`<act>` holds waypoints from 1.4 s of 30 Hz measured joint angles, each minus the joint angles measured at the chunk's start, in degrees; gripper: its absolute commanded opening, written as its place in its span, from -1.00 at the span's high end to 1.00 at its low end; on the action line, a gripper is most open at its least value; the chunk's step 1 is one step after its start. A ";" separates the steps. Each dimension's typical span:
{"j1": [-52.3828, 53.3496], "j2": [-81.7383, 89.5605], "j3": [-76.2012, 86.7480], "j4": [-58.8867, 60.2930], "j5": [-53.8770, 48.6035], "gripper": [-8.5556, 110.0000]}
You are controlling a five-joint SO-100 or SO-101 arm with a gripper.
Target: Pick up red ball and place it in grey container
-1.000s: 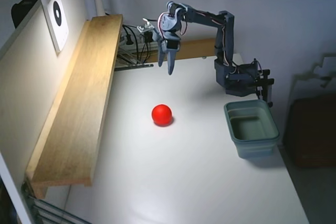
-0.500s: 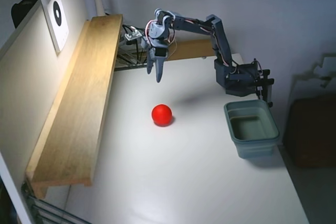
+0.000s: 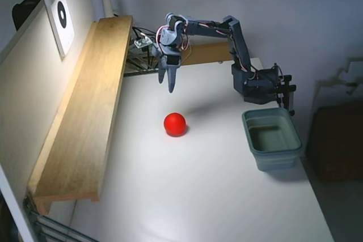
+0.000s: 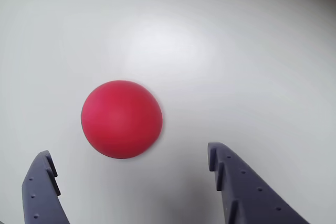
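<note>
White tabletop (image 3: 227, 196) carries everything here, with a long wooden shelf (image 3: 85, 111) along its left edge in the fixed view. Next in size, the grey container (image 3: 273, 138) sits empty near the right edge, just below the arm's base (image 3: 261, 86) and well apart from the pick point. The gripper (image 3: 171, 86) hangs above the table, pointing down, its two dark fingers (image 4: 236, 182) spread wide and grasping nothing. Smallest, the red ball (image 3: 174, 123) rests free on bare table, ahead of the fingertips in the wrist view and left of their midline. That offset is the likely trouble: a straight descent may land one finger on the ball's top or side and send it rolling, since nothing stops a smooth sphere on this slick surface. Closing too high could also squeeze it out of the jaws.
</note>
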 measured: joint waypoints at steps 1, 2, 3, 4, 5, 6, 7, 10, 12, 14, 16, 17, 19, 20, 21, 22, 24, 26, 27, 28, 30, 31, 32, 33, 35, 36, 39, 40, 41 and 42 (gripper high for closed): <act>0.00 0.26 1.32 -0.79 0.00 0.21; 0.00 0.79 2.46 -1.67 0.00 0.21; 0.09 1.23 3.43 -2.64 0.00 0.21; 0.09 1.76 4.75 -3.43 0.00 0.21; 0.09 2.29 6.15 -3.87 0.00 0.21; 0.00 2.55 7.29 -4.75 0.00 0.21; 0.00 2.72 8.35 -5.62 0.00 0.21; 0.09 3.96 11.51 -8.35 0.00 0.21; 0.00 4.39 13.54 -9.76 0.00 0.21; 0.00 4.75 15.29 -11.07 0.00 0.21; 0.00 5.27 16.44 -12.74 0.00 0.21; 0.09 5.80 17.75 -13.18 0.00 0.21; 0.00 6.06 19.16 -14.85 0.00 0.21; 0.00 6.06 20.13 -15.64 0.00 0.21; 0.00 6.06 21.18 -16.08 0.00 0.21; 0.00 6.42 22.50 -16.88 0.00 0.21; 0.09 6.77 24.35 -18.19 0.00 0.21; 0.00 6.94 26.63 -20.30 0.00 0.21; 0.09 7.03 27.16 -21.01 0.00 0.21; 0.09 7.12 27.42 -21.36 0.00 0.21; 0.09 7.65 29.27 -22.94 0.00 0.21; 0.00 7.91 30.32 -23.73 0.00 0.21; 0.00 7.91 31.29 -24.17 0.00 0.21; 0.00 7.91 31.73 -24.96 0.00 0.21; 0.09 8.00 33.40 -26.63 0.00 0.21; 0.09 8.00 34.28 -27.16 0.00 0.21; 0.00 8.00 35.77 -28.83 0.00 0.21; 0.00 7.91 35.86 -29.27 0.00 0.21; 0.00 7.91 35.86 -29.27 0.00 0.21; 0.00 7.91 35.86 -29.44 0.00 0.21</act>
